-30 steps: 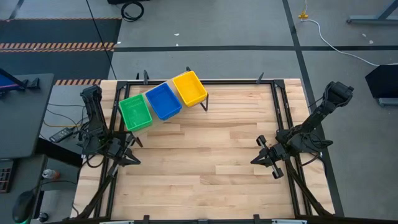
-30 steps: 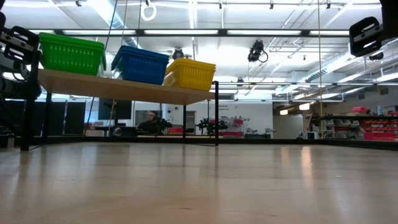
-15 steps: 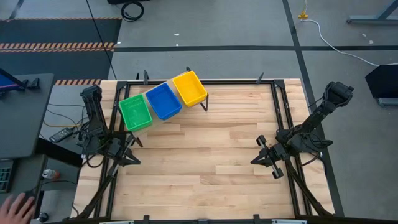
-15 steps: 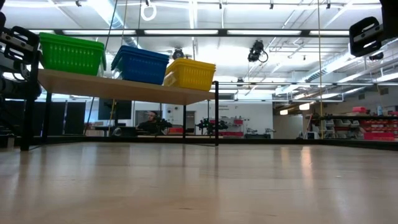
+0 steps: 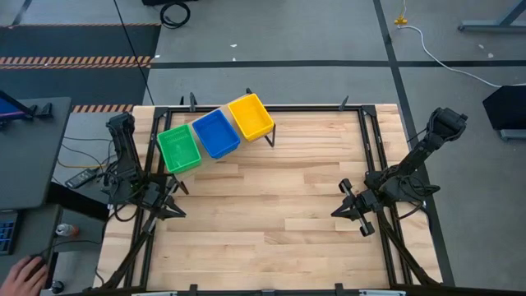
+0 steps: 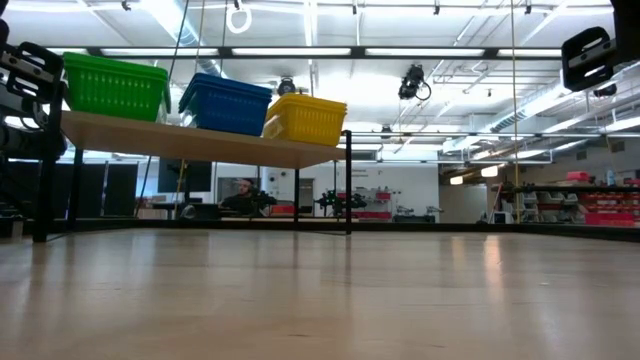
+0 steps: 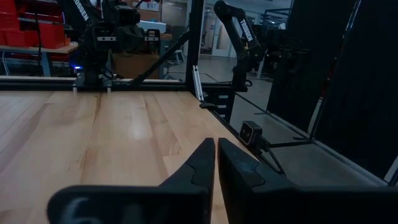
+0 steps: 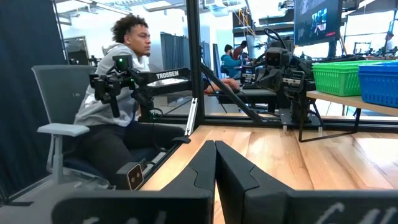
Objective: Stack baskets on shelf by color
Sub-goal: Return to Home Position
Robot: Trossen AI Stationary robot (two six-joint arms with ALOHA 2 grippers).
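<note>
Three basket stacks stand in a row on the pale plywood shelf [image 5: 269,130] near the table's far left corner: green [image 5: 178,149], blue [image 5: 215,132], yellow [image 5: 250,116]. In the low view the green [image 6: 115,86], blue [image 6: 226,102] and yellow [image 6: 305,118] baskets rest by their bottoms on the shelf top [image 6: 200,143]. My left gripper [image 5: 170,210] is shut and waits at the table's left edge, its fingers [image 7: 215,147] together. My right gripper [image 5: 339,211] is shut near the right edge, fingers [image 8: 215,149] together. Neither touches a basket.
The slatted wooden tabletop [image 5: 271,214] lies bare between the two arms. A black metal frame [image 5: 374,148] runs along the table's edges. A person sits on a chair [image 8: 118,93] beyond the table's left side, and a hand [image 5: 25,273] shows by the near left corner.
Both arms and the baskets have kept still. A person's hand has come into view outside the table's near left corner.
</note>
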